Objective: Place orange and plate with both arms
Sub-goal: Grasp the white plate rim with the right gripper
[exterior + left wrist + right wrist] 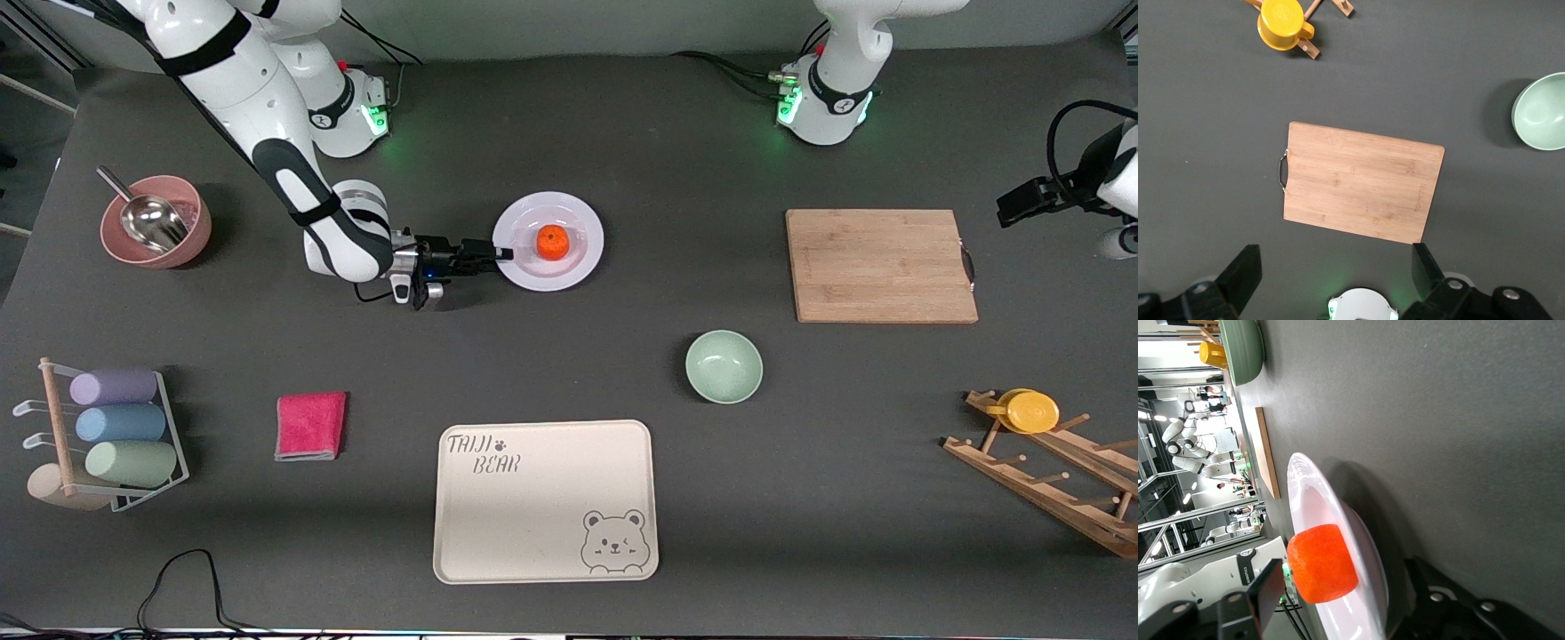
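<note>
The orange [552,242] sits in the middle of the white plate [578,222], which lies on the table between the two arm bases. In the right wrist view the orange [1321,563] rests on the plate [1311,487]. My right gripper [498,254] is low at the plate's rim on the right arm's side. Its jaws are open with the rim between them, one finger over the plate and one under [1345,603]. My left gripper [1012,204] is moving in the air near the cutting board's end, open and empty [1335,261].
A wooden cutting board [880,265] lies toward the left arm's end. A pale green bowl [724,365] and a beige bear tray [544,500] are nearer the camera. A pink cloth [310,426], a cup rack [107,436], a pink bowl with a scoop [156,222] and a wooden rack with a yellow cup [1031,411] also stand here.
</note>
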Motion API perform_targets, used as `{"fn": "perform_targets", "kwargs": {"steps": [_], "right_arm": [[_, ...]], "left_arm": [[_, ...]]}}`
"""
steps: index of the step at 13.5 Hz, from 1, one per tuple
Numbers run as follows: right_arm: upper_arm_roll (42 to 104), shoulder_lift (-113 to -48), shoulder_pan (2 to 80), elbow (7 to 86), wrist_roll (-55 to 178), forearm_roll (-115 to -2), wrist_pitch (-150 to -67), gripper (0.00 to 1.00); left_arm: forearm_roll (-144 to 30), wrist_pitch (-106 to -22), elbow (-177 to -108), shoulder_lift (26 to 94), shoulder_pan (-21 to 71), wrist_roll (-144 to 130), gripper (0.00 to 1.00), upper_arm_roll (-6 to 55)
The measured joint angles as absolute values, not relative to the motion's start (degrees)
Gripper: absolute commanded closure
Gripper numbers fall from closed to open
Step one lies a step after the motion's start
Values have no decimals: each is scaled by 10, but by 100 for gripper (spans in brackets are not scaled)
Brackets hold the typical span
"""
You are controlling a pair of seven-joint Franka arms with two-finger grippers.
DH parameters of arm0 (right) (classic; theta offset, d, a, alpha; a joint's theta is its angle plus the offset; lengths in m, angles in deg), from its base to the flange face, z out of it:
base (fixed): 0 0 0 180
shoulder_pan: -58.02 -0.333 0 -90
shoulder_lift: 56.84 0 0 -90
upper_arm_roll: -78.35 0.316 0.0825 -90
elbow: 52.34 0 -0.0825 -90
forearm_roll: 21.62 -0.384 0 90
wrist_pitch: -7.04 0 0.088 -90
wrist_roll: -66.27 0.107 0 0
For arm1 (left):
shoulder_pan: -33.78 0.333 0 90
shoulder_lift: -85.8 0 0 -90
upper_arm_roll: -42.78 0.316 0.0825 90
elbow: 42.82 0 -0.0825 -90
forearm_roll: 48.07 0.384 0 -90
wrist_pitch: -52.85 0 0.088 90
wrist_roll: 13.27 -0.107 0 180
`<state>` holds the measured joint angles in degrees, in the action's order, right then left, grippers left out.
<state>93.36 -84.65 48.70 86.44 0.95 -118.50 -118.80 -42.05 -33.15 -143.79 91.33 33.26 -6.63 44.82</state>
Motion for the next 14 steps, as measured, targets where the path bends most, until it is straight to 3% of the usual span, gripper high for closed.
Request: {"fn": "perform_targets", "kwargs": {"steps": [4, 5, 14], "right_arm": [[936, -854, 487, 863, -4, -1192, -1188, 93], [936, -854, 487, 863, -4, -1192, -1188, 100], [937, -840, 494, 855, -5, -1194, -1186, 100]], "left_arm": [[-421, -333, -1444, 899, 354, -90, 0, 430], [-421, -333, -1444, 897, 354, -91, 0, 428], [-423, -335, -1444, 884, 353, -94, 0, 418]]}}
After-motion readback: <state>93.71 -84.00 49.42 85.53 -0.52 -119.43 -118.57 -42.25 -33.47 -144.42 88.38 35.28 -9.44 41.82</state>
